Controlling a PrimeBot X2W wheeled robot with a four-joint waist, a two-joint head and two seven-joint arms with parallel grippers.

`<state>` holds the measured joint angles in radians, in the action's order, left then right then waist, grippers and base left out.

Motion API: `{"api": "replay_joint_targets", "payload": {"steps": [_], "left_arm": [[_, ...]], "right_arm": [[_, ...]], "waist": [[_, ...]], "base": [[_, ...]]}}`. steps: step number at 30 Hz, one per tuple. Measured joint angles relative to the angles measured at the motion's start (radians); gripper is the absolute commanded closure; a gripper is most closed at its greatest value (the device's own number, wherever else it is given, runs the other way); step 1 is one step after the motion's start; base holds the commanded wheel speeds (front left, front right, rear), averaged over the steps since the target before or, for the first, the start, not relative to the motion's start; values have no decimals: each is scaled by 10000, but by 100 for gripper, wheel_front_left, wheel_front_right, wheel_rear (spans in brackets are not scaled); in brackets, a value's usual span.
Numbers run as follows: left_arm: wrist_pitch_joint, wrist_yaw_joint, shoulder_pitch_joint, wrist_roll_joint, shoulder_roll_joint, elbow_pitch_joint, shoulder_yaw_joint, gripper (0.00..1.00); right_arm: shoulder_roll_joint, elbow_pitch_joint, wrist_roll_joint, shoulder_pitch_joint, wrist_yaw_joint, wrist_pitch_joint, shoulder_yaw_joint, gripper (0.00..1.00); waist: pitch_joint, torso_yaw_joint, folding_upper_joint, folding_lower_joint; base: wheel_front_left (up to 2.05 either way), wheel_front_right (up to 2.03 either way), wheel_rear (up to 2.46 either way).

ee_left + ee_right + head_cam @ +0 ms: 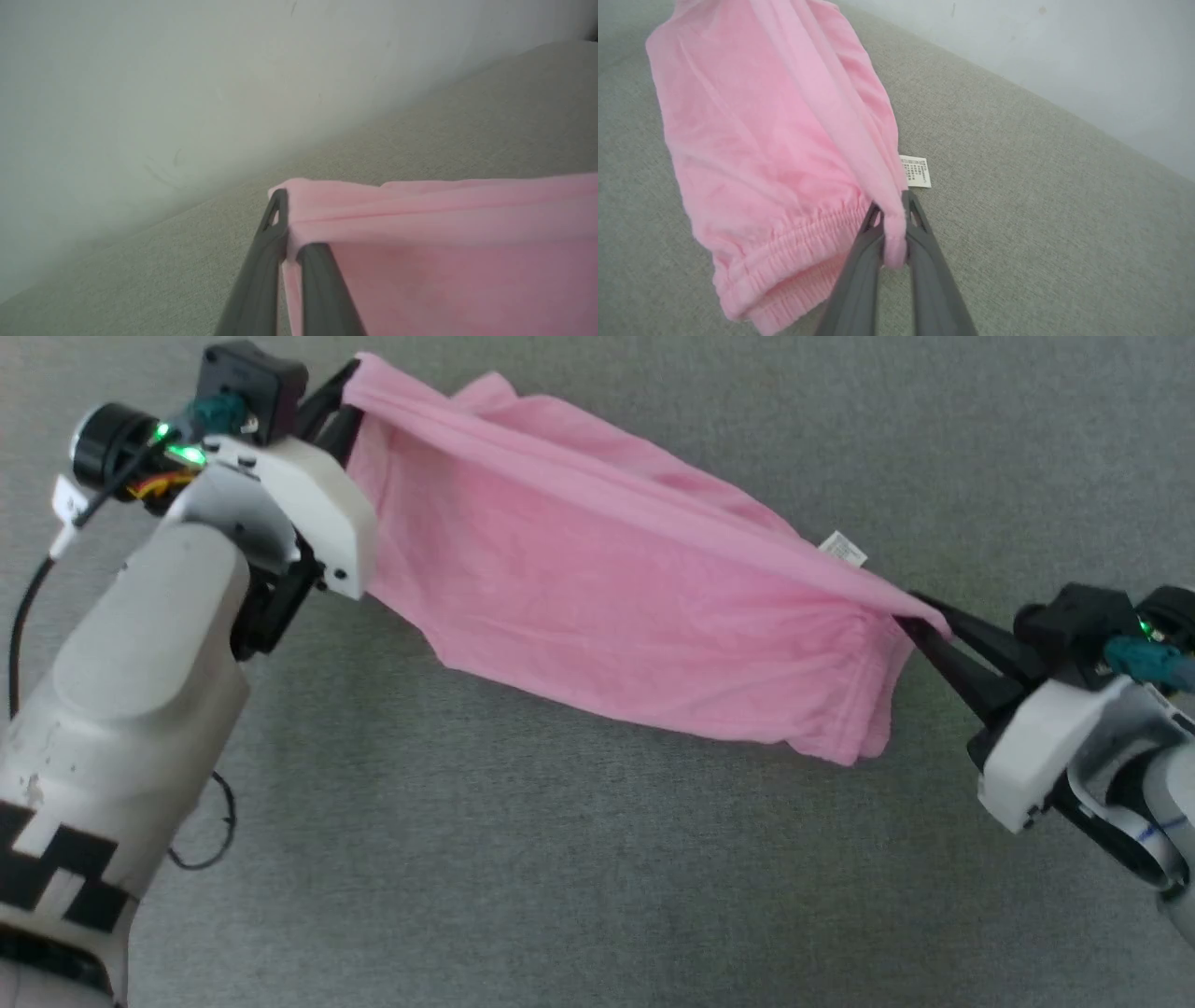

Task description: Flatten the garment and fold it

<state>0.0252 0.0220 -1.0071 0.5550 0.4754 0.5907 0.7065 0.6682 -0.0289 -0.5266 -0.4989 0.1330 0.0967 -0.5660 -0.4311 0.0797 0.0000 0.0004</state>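
The garment (607,607) is held up across the middle of the head view, pinched tight by the left gripper (334,403) at the upper left and the right gripper (915,619) at the right. It should be pulled straight gently, then laid flat.
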Motion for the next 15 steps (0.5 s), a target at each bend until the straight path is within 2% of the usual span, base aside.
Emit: {"api": "replay_joint_targets", "payload": {"steps": [5, 10, 11, 12, 13, 14, 15], "left_arm": [[33, 493, -742, -422, -288, 1764, 525, 100], [414, 746, -974, -451, -621, 2986, 750, 100], [512, 775, -1073, -451, -627, 3141, 788, 100], [646, 826, -1160, -453, -642, 3298, 821, 100], [742, 842, -1224, -454, -681, 3453, 876, 100], [821, 882, -1254, -453, -713, 3607, 928, 75], [901, 918, -1274, -456, -752, 3716, 988, 4]], "right_arm": [[-236, -610, 2, -710, -2, 100, -499, 100], [-410, -853, -27, -900, 0, -140, -658, 100], [-426, -861, -29, -912, 0, -211, -662, 82], [-430, -859, -40, -906, 0, -278, -675, 75], [-424, -865, -63, -900, 0, -307, -665, 55], [-418, -853, -73, -898, 0, -385, -623, 0], [-401, -834, -61, -891, 0, -476, -545, 0]], "waist": [[-613, 380, 0, 0], [-916, 766, 0, -3], [-937, 821, 0, -3], [-935, 855, 0, -3], [-911, 867, 0, -2], [-874, 872, 0, -3], [-826, 871, 0, -3]], "base": [[0, 0, 0], [0, 0, 0], [0, 0, 0], [0, 0, 0], [0, 0, 0], [0, 0, 0], [0, 0, 0]]}}
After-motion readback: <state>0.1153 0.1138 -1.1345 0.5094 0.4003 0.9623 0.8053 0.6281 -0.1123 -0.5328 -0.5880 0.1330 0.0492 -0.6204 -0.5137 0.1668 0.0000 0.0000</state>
